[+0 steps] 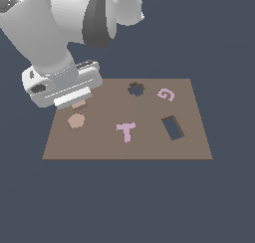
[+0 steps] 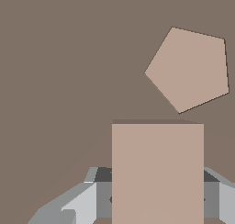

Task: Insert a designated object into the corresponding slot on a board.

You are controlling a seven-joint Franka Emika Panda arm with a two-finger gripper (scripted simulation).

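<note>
Exterior view: claw (image 1: pixel 77 101) low over the board (image 1: pixel 99 147) at its far left corner, tan block (image 1: pixel 78 104) beneath, beside pentagon (image 1: pixel 75 120); rectangular slot (image 1: pixel 173 127) empty, well apart. Wrist view: block (image 2: pixel 157 172) flanked by fingers (image 2: pixel 85 202), seemingly clamped.

The white arm (image 1: pixel 55 18) is reaching down from the frame's upper left, its gripper (image 1: pixel 78 103) pointing downward, fingers flanking a block.

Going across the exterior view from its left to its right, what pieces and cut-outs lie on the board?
On the board, from the exterior view's left to its right: tan pentagon → pink T piece → round scalloped hole → pink G piece → rectangular slot. The rectangular block under the gripper overlaps the pentagon's span, so it is left out.
</note>
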